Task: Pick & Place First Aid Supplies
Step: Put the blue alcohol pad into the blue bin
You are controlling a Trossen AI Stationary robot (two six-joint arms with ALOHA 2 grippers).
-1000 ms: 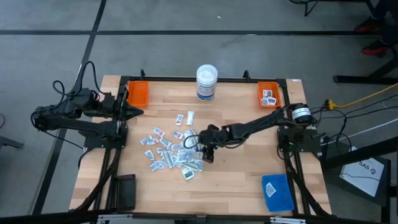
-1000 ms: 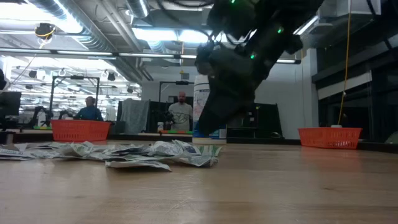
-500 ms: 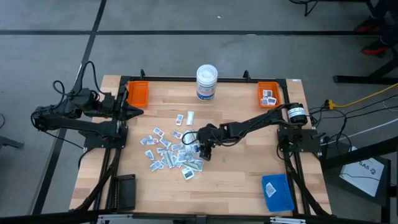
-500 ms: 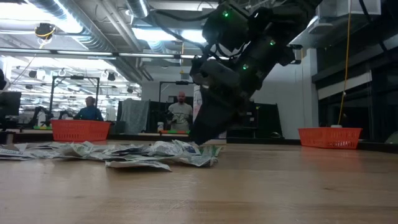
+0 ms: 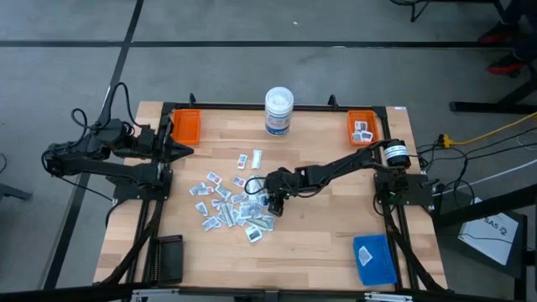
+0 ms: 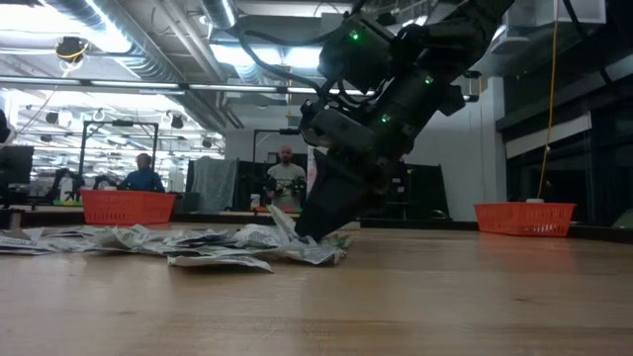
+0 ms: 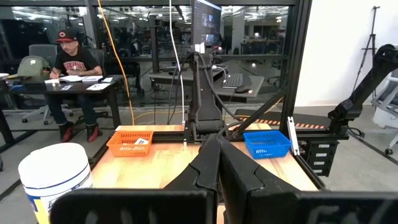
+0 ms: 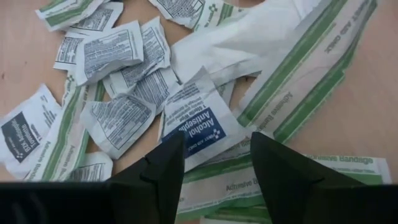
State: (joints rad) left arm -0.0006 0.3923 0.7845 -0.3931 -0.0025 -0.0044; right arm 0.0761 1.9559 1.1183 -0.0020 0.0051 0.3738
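Shut fingers (image 7: pixel 214 163) — white tub (image 7: pixel 55 180) beside

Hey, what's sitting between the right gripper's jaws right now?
In the right wrist view, the right gripper is open over the pile, and a white packet printed "Alcohol Antiseptic" lies in the gap between its jaws, not yet pinched.

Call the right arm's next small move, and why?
Probably close the right claw. Its open fingers straddle the edge of an alcohol antiseptic packet at the pile's right side, and in the low view the tips sit at packet level. Then lift toward the orange tray holding packets.
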